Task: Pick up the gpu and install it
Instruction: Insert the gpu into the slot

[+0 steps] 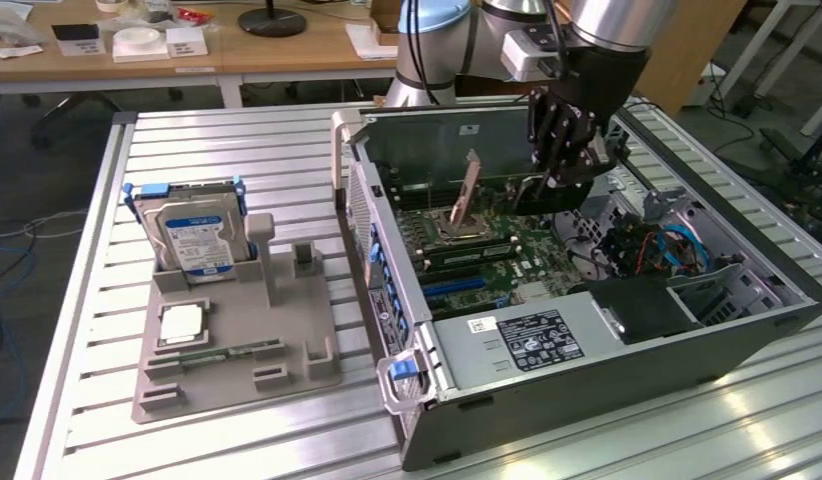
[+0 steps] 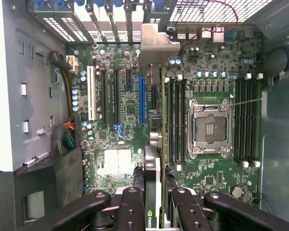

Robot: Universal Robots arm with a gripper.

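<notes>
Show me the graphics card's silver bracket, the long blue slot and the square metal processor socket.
Green graphics card with silver bracket [image 2: 156, 45], wrist view, on the bracket's flat tab.
Long blue slot [image 2: 142, 101], wrist view, mid-length.
Square metal processor socket [image 2: 209, 127], wrist view, its centre.

Open case [image 1: 625, 392], hard drive [image 1: 194, 236] — upright in holder [image 1: 238, 345]

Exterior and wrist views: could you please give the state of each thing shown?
gpu: gripped, above motherboard, not seated.
gripper: shut on gpu.
computer case: lying open, side panel off.
CPU socket: empty.
hard drive: upright in holder.
</notes>
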